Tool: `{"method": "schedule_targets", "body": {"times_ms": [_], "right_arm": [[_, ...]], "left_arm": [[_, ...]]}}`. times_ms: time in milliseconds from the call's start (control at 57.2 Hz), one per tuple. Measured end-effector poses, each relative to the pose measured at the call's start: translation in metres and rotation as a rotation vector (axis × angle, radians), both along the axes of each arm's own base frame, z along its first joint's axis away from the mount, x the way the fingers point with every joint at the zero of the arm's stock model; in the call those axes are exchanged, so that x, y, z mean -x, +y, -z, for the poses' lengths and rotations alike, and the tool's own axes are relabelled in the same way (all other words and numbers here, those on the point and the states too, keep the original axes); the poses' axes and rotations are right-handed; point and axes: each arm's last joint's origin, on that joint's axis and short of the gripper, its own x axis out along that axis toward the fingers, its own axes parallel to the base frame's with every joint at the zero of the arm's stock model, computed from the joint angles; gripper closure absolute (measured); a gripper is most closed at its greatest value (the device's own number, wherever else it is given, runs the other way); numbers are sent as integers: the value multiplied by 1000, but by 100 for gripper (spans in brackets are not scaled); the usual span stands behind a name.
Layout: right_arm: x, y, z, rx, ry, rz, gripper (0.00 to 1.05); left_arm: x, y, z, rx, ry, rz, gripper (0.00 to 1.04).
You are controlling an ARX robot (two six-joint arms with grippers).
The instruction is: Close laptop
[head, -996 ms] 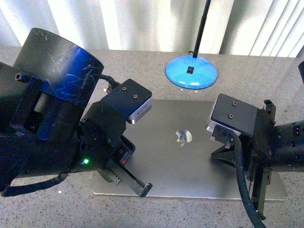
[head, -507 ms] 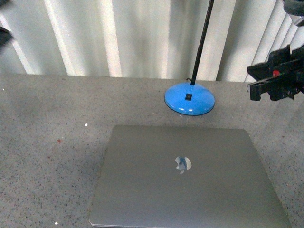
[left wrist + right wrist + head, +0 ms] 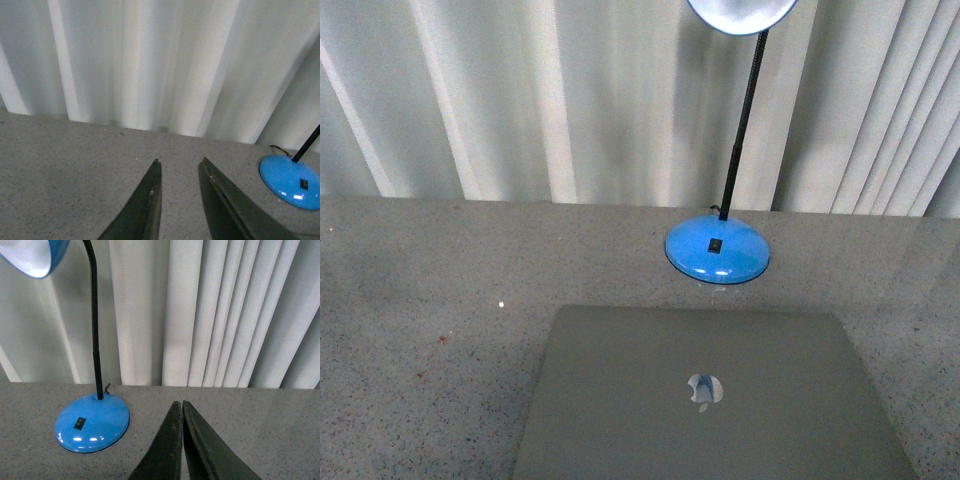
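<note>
Thin grey-silver aluminium laptop [image 3: 710, 400] lies flat, lid shut, logo up, on the speckled grey stone surface [image 3: 430, 290] at the near middle of the front view. White vertical blinds [image 3: 570, 100] behind. Blue round-based desk lamp [image 3: 717, 250] stands just beyond the laptop's far edge. Left tool [image 3: 180, 160]: fingers apart, empty, above the surface. Right tool [image 3: 180, 402]: fingers pressed together, empty.

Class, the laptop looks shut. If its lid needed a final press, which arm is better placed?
Right, tentatively: the right gripper, shut, looks nearer the lamp base behind the laptop than the open left gripper. Neither wrist view shows more than a sliver of the laptop.
</note>
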Motion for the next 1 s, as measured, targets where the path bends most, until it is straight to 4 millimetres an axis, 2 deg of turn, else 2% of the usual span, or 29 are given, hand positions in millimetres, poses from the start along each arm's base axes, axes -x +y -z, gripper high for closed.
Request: {"method": "schedule_targets", "body": {"times_ms": [105,402,541,996], "right_arm": [[17,-6,3,0,13,-6,102],[57,-19,3,-2,20,-1,102],[71,-29,3,-4,19,-8,102],[103,-31,2,-5,16,0,102]], "left_arm": [[15,4,3,-43,-3,4,102],[52,20,14,-77,-10,-2,101],[66,21,23,-80,14,-4,101],[93,21,14,-82,-18,-3,101]]}}
